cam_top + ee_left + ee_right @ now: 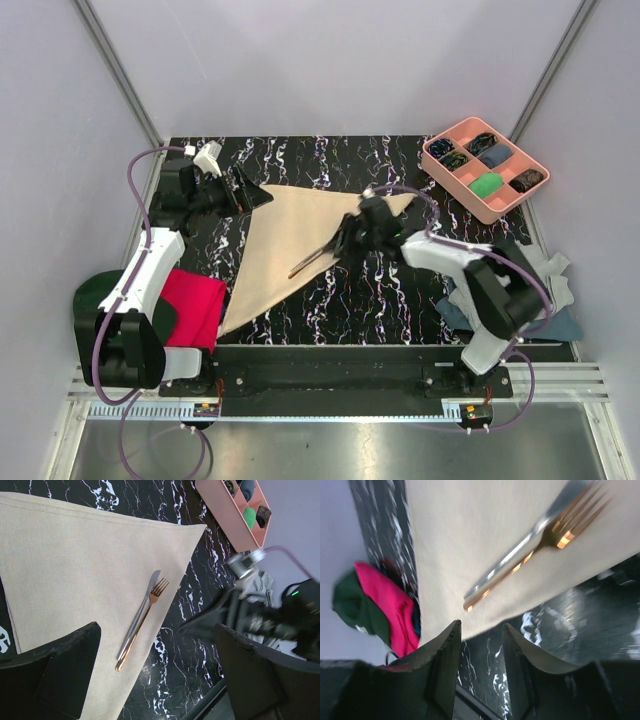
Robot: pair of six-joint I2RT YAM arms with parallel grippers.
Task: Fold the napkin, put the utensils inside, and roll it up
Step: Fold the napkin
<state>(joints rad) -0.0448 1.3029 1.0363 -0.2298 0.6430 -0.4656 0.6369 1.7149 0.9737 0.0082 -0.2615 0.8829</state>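
The beige napkin [285, 240] lies folded into a triangle on the black marbled table [380, 300]. The utensils [315, 258], a fork and a knife side by side, rest on the napkin near its right edge. My right gripper [345, 240] hovers above them, open, with nothing between its fingers. The right wrist view shows the utensils [530, 555] on the napkin [470, 525] ahead of the right gripper [481, 625]. My left gripper [262, 197] is open at the napkin's far left corner. The left wrist view has the utensils [140, 622] between the wide-apart fingers of the left gripper [156, 627].
A pink compartment tray [449, 134] with small items sits at the back right. A red cloth [192, 305] and a green cloth [95, 295] lie at the front left. Grey and blue cloths [545, 290] are piled at the right edge beside the right arm.
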